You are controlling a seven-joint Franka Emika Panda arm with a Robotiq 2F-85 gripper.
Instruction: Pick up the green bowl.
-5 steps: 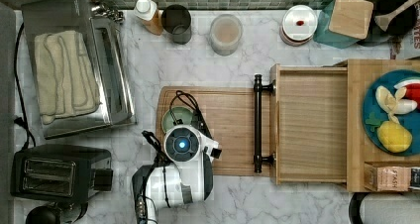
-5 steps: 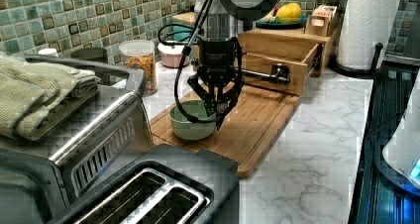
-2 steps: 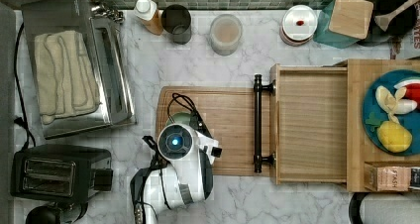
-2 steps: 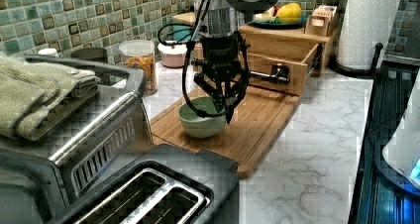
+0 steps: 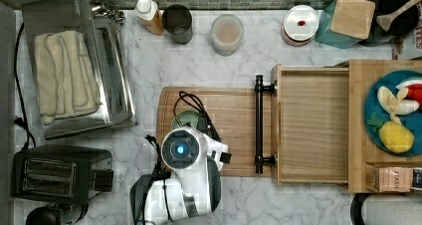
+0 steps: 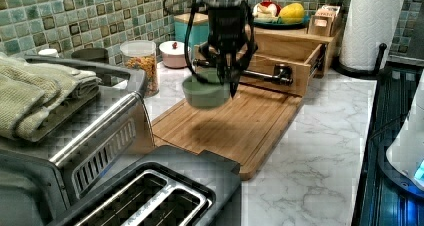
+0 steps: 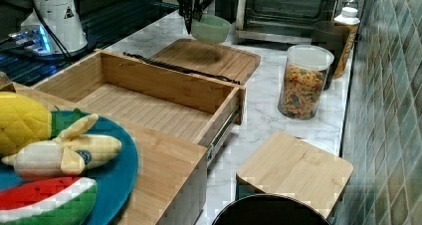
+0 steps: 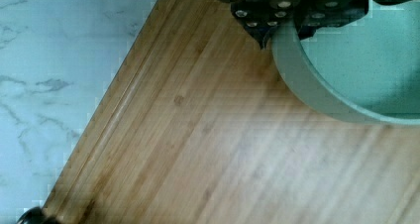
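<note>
Above board [image 6: 235, 131]: end effector [image 6: 226, 78] grips green bowl [image 6: 205, 93].

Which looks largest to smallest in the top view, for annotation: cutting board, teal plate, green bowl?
1. Cutting board.
2. Teal plate, partly cut off at the picture's edge.
3. Green bowl, mostly hidden under the gripper that holds it.

The green bowl [image 6: 206, 92] is held above the cutting board [image 6: 240, 123], with the toaster [image 5: 59, 174] at the top view's left
</note>
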